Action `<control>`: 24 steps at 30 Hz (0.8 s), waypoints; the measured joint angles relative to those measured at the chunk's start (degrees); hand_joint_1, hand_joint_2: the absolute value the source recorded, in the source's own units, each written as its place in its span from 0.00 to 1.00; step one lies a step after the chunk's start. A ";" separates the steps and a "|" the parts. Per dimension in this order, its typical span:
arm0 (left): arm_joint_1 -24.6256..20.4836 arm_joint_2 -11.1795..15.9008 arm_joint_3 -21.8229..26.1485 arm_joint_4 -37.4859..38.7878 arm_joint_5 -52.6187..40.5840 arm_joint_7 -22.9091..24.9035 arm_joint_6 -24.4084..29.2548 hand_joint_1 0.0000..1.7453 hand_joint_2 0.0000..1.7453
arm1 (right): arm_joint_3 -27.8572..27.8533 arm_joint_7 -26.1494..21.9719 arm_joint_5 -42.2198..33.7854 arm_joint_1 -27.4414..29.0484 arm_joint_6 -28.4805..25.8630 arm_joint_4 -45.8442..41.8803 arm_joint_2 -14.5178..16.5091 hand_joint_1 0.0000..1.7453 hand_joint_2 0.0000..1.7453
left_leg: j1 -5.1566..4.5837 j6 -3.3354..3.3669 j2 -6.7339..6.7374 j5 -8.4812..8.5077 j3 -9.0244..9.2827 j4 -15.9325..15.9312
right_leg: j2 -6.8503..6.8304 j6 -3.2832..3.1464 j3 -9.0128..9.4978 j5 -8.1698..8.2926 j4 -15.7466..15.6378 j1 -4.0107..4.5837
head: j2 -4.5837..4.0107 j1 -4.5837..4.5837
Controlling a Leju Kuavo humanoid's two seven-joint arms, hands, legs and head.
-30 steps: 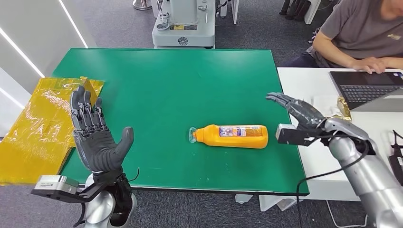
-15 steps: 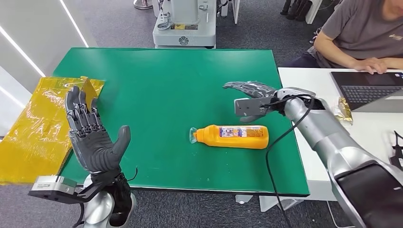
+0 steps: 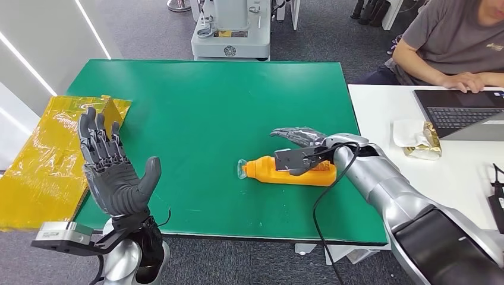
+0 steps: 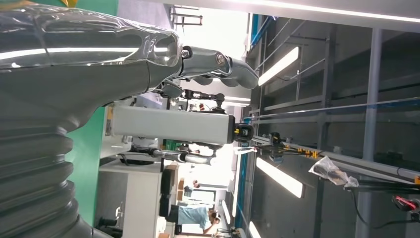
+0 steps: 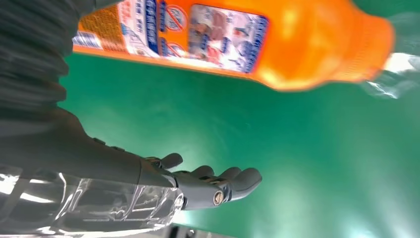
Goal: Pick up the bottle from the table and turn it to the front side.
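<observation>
Probably robotics lab, machine base (image 3: 230, 29), laptop (image 3: 460, 113)

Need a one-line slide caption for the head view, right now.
Right hand open above the orange bottle lying on the green table; left hand raised, open.

Yellow taped cardboard lies on green table's (image 3: 202, 101) left end. Person (image 3: 451, 41) types on laptop (image 3: 457, 110) at white desk (image 3: 386, 119), foil wrapper (image 3: 423, 142) nearby.
</observation>
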 joint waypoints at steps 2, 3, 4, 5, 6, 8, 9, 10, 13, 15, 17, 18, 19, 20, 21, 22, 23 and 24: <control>0.01 0.01 0.00 -0.02 0.02 0.00 0.04 0.00 1.00 | 0.38 0.65 0.21 0.32 -0.19 1.02 -0.05 0.00 1.00 | 0.00 0.00 0.00 0.00 0.00 0.00 | 0.00 0.00 0.00 0.00 0.00 0.00 | 0.00 0.00; 0.01 0.01 0.00 -0.02 0.03 0.00 0.03 0.00 1.00 | 0.56 0.88 0.24 0.45 -0.16 1.47 -0.13 0.00 1.00 | 0.00 0.00 0.00 0.00 0.00 0.00 | 0.00 0.00 0.00 0.00 0.00 0.00 | 0.00 0.00; 0.02 0.01 0.00 -0.02 0.04 0.00 0.01 0.00 1.00 | 0.75 1.13 0.29 0.54 -0.10 1.91 -0.22 0.00 1.00 | 0.00 0.00 0.01 0.00 0.00 0.00 | 0.01 0.00 -0.01 0.00 0.00 0.00 | 0.00 0.00; 0.03 0.01 0.00 -0.02 0.05 0.00 -0.04 0.00 1.00 | 0.90 1.34 0.33 0.62 -0.02 2.31 -0.32 0.00 1.00 | 0.00 0.00 0.01 0.00 0.01 0.00 | 0.02 0.00 -0.01 0.00 0.00 0.00 | 0.00 0.01; 0.03 0.01 0.00 -0.02 0.05 0.00 -0.10 0.00 1.00 | 1.03 1.48 0.37 0.68 0.20 2.64 -0.45 0.00 1.00 | 0.00 0.00 0.02 0.00 0.01 0.00 | 0.02 0.00 -0.01 0.00 0.00 0.00 | 0.00 0.00; 0.04 0.01 0.00 -0.02 0.06 0.00 -0.29 0.00 1.00 | 1.24 1.62 0.38 0.84 1.11 3.18 -0.72 0.00 1.00 | 0.00 0.00 0.02 0.00 0.02 0.00 | 0.02 0.00 -0.01 0.00 0.00 0.00 | 0.00 0.01; 0.05 0.01 0.00 -0.02 0.06 0.00 -0.38 0.00 1.00 | 1.33 1.59 0.37 0.95 1.63 3.39 -0.86 0.00 1.00 | 0.00 0.00 0.02 0.00 0.02 0.00 | 0.02 0.00 -0.01 0.00 0.00 0.00 | 0.00 0.01; 0.06 0.01 0.00 -0.02 0.05 0.00 -0.45 0.00 1.00 | 1.41 1.51 0.35 1.07 2.06 3.56 -1.03 0.00 1.00 | 0.00 0.00 0.01 0.00 0.01 0.00 | 0.02 0.00 -0.01 0.00 0.00 0.00 | 0.00 0.01; 0.09 0.01 0.00 -0.02 -0.02 0.00 -0.53 0.00 1.00 | 1.58 1.06 0.30 1.42 2.61 3.93 -1.56 0.00 1.00 | 0.00 0.00 0.02 0.00 0.01 0.00 | 0.02 0.00 -0.01 0.00 0.00 0.00 | 0.00 0.00; 0.11 0.01 0.00 -0.02 -0.04 0.00 -0.54 0.00 1.00 | 1.70 0.85 0.10 1.62 2.94 4.14 -1.97 0.00 1.00 | 0.00 0.00 0.01 0.00 0.01 0.00 | 0.02 0.00 -0.01 0.00 0.00 0.00 | 0.00 0.00; 0.12 0.01 0.00 -0.02 -0.02 0.00 -0.52 0.00 1.00 | 1.80 0.78 -0.23 1.95 3.06 4.26 -2.41 0.00 1.00 | 0.00 0.00 0.01 0.00 0.01 0.00 | 0.02 0.00 -0.01 0.00 -0.01 0.00 | 0.00 0.00; 0.13 0.01 0.00 -0.02 -0.01 0.00 -0.52 0.00 1.00 | 1.84 0.79 -0.43 2.21 2.93 4.31 -2.58 0.00 1.00 | 0.00 0.00 0.01 0.00 0.01 0.00 | 0.02 0.00 -0.01 0.00 -0.01 0.00 | 0.00 0.01; 0.12 0.01 0.00 -0.02 -0.01 0.00 -0.52 0.00 1.00 | 1.88 0.83 -0.62 2.50 2.72 4.35 -2.75 0.00 1.00 | 0.00 0.00 0.01 -0.01 0.01 0.00 | 0.02 0.00 -0.01 0.00 -0.01 0.00 | 0.00 0.01; 0.13 0.01 0.00 -0.02 -0.01 0.00 -0.53 0.00 1.00 | 1.91 0.88 -0.80 2.77 2.45 4.40 -2.88 0.00 1.00 | 0.00 0.00 0.02 -0.01 0.01 0.00 | 0.02 0.00 -0.01 0.00 -0.01 0.00 | 0.00 0.01; 0.13 0.01 0.00 -0.02 -0.01 0.00 -0.54 0.00 1.00 | 1.94 0.94 -0.90 2.98 2.26 4.45 -2.98 0.00 1.00 | 0.00 0.01 0.02 -0.01 0.01 0.00 | 0.03 0.00 -0.01 0.00 -0.01 0.00 | 0.00 0.00; 0.13 0.01 0.00 -0.02 -0.01 0.00 -0.54 0.00 1.00 | 1.96 1.03 -0.93 3.13 2.10 4.50 -3.08 0.00 1.00 | 0.00 0.01 0.02 -0.01 0.01 0.00 | 0.03 0.00 -0.01 0.00 -0.01 0.00 | 0.00 0.01; 0.13 0.01 0.00 -0.02 -0.01 0.00 -0.55 0.00 1.00 | 1.98 1.10 -0.93 3.24 1.98 4.54 -3.13 0.00 1.00 | 0.00 0.01 0.03 -0.01 0.02 0.00 | 0.03 0.00 -0.01 0.00 -0.02 0.00 | 0.00 0.00; 0.13 0.01 0.00 -0.02 -0.01 0.00 -0.56 0.00 1.00 | 1.99 1.20 -0.93 3.35 1.91 4.58 -3.16 0.00 1.00 | 0.00 0.01 0.03 -0.01 0.02 0.00 | 0.03 0.00 -0.01 0.00 -0.02 0.00 | 0.00 0.00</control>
